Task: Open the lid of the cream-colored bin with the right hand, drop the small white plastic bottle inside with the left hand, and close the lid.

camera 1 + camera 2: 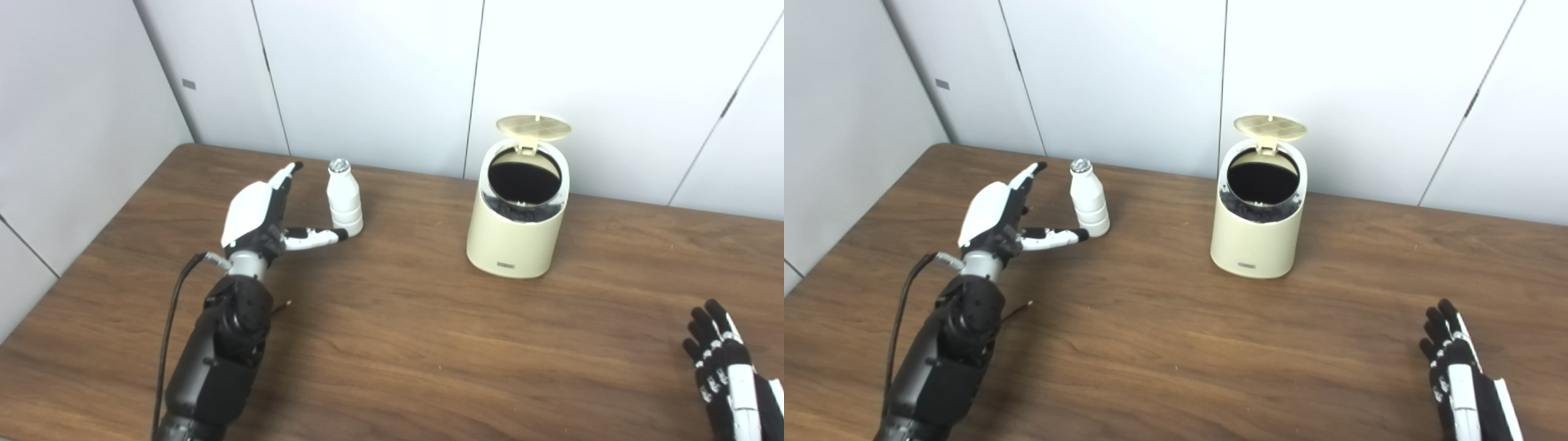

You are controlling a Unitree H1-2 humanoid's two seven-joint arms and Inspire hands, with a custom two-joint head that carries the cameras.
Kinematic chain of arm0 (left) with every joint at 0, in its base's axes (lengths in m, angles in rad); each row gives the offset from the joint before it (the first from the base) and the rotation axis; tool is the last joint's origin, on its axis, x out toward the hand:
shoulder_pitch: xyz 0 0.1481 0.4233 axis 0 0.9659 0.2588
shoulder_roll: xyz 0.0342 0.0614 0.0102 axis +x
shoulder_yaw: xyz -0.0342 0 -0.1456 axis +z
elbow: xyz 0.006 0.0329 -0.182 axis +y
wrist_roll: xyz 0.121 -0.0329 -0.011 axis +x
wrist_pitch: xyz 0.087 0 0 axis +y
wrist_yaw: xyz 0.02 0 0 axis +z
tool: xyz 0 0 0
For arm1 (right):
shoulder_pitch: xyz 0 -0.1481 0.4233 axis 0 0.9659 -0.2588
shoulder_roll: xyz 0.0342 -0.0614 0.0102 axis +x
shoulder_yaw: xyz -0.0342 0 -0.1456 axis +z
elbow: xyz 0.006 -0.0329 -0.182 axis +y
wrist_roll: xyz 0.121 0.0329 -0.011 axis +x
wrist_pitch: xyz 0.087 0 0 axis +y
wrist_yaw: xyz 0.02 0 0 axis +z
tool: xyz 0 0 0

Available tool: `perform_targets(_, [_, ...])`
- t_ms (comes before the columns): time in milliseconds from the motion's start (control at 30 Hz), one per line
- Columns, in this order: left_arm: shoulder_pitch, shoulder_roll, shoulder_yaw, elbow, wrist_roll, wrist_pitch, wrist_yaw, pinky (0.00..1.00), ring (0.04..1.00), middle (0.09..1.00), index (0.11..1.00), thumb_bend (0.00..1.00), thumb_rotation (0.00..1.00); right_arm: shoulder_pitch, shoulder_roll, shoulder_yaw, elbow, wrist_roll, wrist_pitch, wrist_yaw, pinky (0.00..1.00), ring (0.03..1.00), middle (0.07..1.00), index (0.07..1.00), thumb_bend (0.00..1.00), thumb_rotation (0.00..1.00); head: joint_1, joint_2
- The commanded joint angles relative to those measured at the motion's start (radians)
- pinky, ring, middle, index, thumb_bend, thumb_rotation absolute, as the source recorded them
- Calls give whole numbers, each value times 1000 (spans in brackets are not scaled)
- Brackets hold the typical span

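Bottle [344, 197] is standing upright on the counter [392, 343], far left side, with its foil cap pointing straight up, so its long axis is vertical. My left hand [262, 213] is right beside it, on its left, fingers [288, 174] spread and holding nothing. The thumb reaches out low toward the bottle's base and looks like it's just about touching it, though I can't say for sure. So the bottle sits to the right of my palm, inside the gap between thumb and fingers. I reckon all that's needed is to slide right a touch and close around the body.

Bin [518, 211] is well off to the right of the bottle, near the back wall, with its lid [533, 127] already flipped up and the dark opening showing. My right hand [723, 367] is resting down at the near right corner, fingers loose and empty, well away from everything. Left hand is clearly the nearer one for the grab.
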Motion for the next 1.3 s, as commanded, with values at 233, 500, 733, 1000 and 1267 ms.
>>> perform_targets(233, [-149,38,-20,137,-79,-86,17,727,868,884,906,1000,331,-12,14,-1,-50,-3,1,-18,977,973,955,974,597,919,-6,5])
perform_targets(500, [-208,51,-59,206,-93,-98,22,682,816,848,875,985,324,-15,20,3,-57,-13,14,-25,978,984,963,982,562,935,-11,5])
perform_targets(733, [-221,61,-78,225,-96,-118,34,696,824,824,858,963,303,-17,24,2,-61,-5,23,-30,980,982,961,984,546,935,-14,8])
perform_targets(1000, [-216,61,-81,222,-93,-146,58,613,711,747,774,951,241,-20,19,2,-63,8,24,-27,999,991,964,984,530,927,-6,14])
perform_targets(1267, [-211,75,-104,212,-70,-144,70,547,645,685,706,913,177,-23,15,1,-55,15,15,-25,1000,1000,963,989,538,925,-5,19])
